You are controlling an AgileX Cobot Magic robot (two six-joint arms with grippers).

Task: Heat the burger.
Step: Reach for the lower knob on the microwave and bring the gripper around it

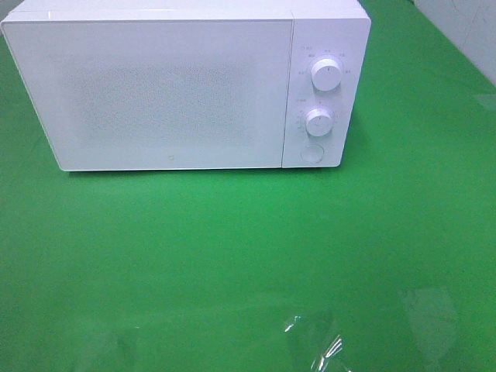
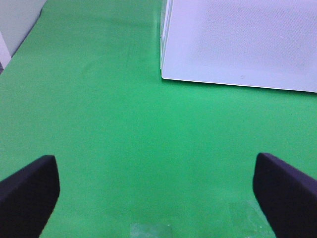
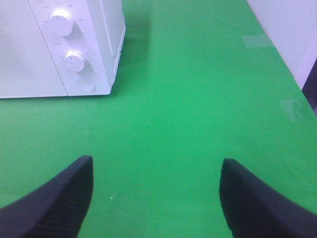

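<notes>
The burger is out of view in every frame. A white microwave (image 1: 170,85) stands at the back of the green table with its door shut; it has two dials (image 1: 326,75) and a round button (image 1: 311,153) on its right panel. My left gripper (image 2: 156,186) hangs open over bare green cloth, in front of the microwave's left corner (image 2: 237,44). Open too, my right gripper (image 3: 156,191) holds nothing and hovers over the cloth to the right front of the microwave (image 3: 59,44). Neither gripper shows in the exterior high view.
A green cloth (image 1: 248,256) covers the table. Glare patches lie on it near the front edge (image 1: 318,341). A pale wall runs along the right side (image 3: 287,29) and another pale surface along the left (image 2: 17,25).
</notes>
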